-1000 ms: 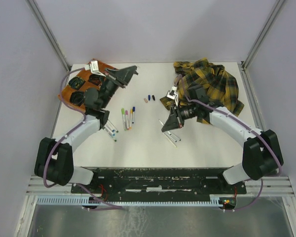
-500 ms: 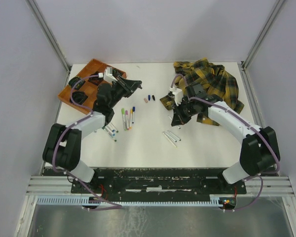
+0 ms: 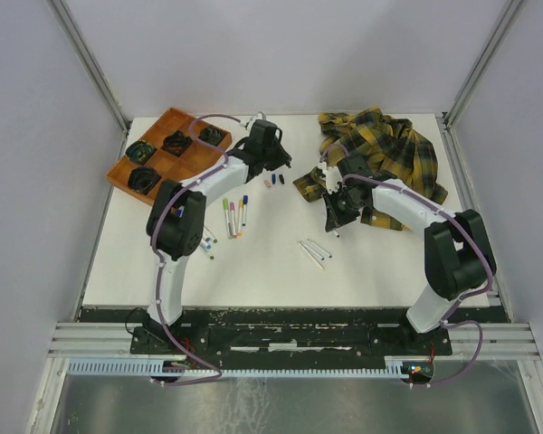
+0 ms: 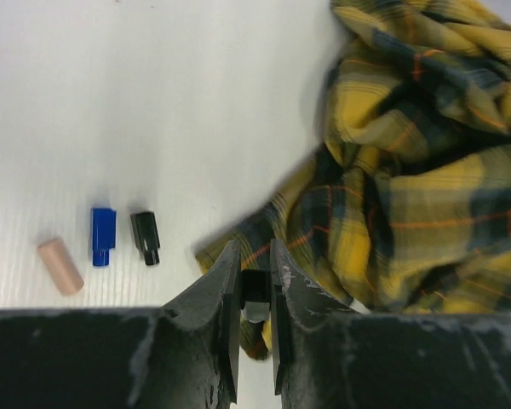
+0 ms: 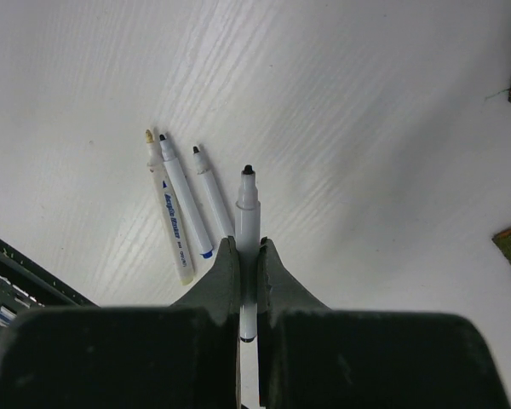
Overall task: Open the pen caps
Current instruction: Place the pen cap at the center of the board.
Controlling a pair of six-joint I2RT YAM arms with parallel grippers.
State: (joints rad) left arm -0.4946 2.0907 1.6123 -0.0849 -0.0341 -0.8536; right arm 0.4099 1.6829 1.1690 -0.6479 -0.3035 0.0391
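left gripper (image 4: 254, 266) pinching dark cap (image 4: 255, 298) | right gripper (image 5: 248, 249) clamping uncapped marker (image 5: 248, 204) | risk: cap landing on plaid shirt (image 4: 426, 170), frame right, hiding in folds

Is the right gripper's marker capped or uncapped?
Uncapped: the marker in the right gripper shows a bare black tip; the left gripper pinches a dark cap.

Three loose pen caps (image 4: 102, 236), three uncapped markers (image 5: 211, 189) lying flat, perhaps seven capped markers (image 3: 233, 217), one plaid shirt (image 4: 426, 170).
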